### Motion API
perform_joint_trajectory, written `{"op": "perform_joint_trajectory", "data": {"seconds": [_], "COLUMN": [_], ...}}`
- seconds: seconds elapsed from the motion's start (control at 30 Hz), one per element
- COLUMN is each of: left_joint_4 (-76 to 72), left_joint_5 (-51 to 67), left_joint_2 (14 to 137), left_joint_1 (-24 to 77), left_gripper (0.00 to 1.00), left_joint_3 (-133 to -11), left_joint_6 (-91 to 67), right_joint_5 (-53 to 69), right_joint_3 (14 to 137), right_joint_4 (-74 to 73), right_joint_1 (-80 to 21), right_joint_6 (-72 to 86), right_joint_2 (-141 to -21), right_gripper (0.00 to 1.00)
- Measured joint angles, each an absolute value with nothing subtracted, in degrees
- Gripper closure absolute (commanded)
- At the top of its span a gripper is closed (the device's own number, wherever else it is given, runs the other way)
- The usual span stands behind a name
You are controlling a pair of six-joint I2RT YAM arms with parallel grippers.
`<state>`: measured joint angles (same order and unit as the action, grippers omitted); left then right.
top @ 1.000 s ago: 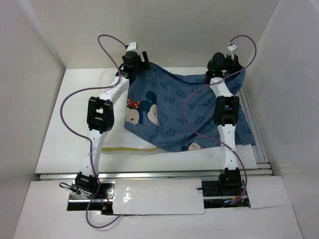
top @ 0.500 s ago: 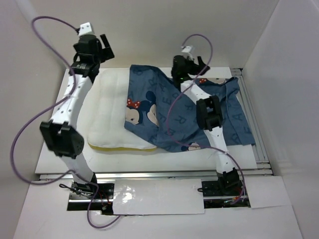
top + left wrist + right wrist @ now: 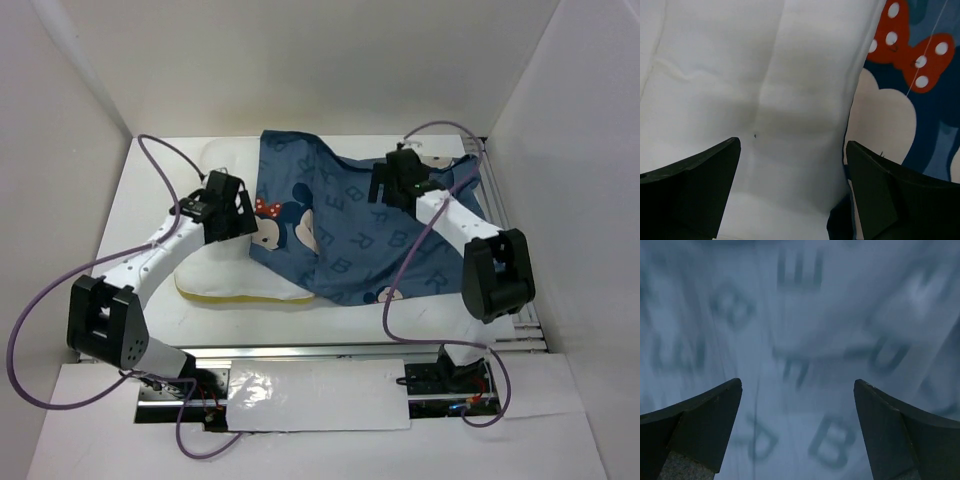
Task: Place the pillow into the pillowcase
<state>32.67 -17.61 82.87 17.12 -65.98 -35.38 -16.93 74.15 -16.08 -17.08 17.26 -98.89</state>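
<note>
The white pillow point(image 3: 222, 268) lies left of centre on the table, its pale yellow edge toward the front. The blue pillowcase point(image 3: 350, 235), printed with letters and mouse faces, is draped over the pillow's right part and spreads to the right. My left gripper point(image 3: 245, 210) hovers low and open over the pillow where the pillowcase's edge crosses it. In the left wrist view the pillow point(image 3: 765, 90) fills the gap of the left gripper point(image 3: 792, 145), with the pillowcase's red bow point(image 3: 912, 47) to the right. My right gripper point(image 3: 383, 185) hangs open over the pillowcase point(image 3: 805, 315); the right gripper point(image 3: 797, 382) holds nothing.
White walls close in the table point(image 3: 125, 240) on the left, back and right. A metal rail point(image 3: 310, 350) runs along the front edge and another along the right side point(image 3: 515, 270). Purple cables loop off both arms.
The right gripper has opened and let go of the pillowcase, which has dropped flat. Both arms have come down from the far edge, the left one swinging over the pillow.
</note>
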Motion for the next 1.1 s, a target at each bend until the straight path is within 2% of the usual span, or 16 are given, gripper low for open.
{"op": "perform_joint_trajectory", "data": {"seconds": [0.1, 0.17, 0.2, 0.27, 0.3, 0.33, 0.53, 0.73, 0.93, 1.1], "left_joint_4": [33.21, 33.23, 33.47, 33.45, 33.19, 32.82, 32.99, 38.52, 47.55, 52.47], "left_joint_5": [-17.8, -18.55, -18.7, -18.57, -18.24, -18.09, -18.83, -21.26, -25.87, -26.44], "left_joint_2": [84.75, 87.96, 90.13, 94.61, 96.25, 97.03, 94.52, 87.61, 78.61, 72.71], "left_joint_1": [17.54, 16.36, 15.59, 14.02, 13.34, 12.78, 7.75, -3.81, -11.25, -14.35], "left_gripper": [0.0, 0.06, 0.29, 0.48, 0.61, 1.0, 1.0, 1.0, 1.0, 1.0], "left_joint_3": [-65.3, -65.89, -66.46, -67.44, -67.79, -67.92, -66.92, -64.29, -64.31, -69.49], "left_joint_6": [-38.17, -40.47, -41.52, -44.12, -44.8, -45.63, -49.87, -52.84, -55.61, -55.75], "right_joint_5": [-12.99, -10.5, -9.13, -6.7, -5.78, -4.99, -4.43, -8.67, -10.46, -13.34], "right_joint_3": [68.25, 64.99, 63.4, 60.36, 58.94, 57.58, 53.91, 54.13, 54.48, 54.0], "right_joint_4": [-16.97, -17.37, -17.52, -17.61, -17.61, -17.47, -15.88, -15.84, -15.68, -17.08], "right_joint_1": [-18.61, -20.34, -21.08, -22.22, -22.5, -22.59, -22.59, -21.91, -15.14, -8.73], "right_joint_6": [19.2, 20.14, 20.4, 20.95, 21.26, 21.47, 23.66, 26.55, 29.08, 29.74], "right_joint_2": [-97.65, -97.62, -97.62, -97.62, -97.62, -97.62, -96.31, -97.06, -97.38, -96.82], "right_gripper": [0.0, 0.0, 0.0, 0.0, 0.0, 0.0, 0.0, 0.0, 0.0, 0.0]}}
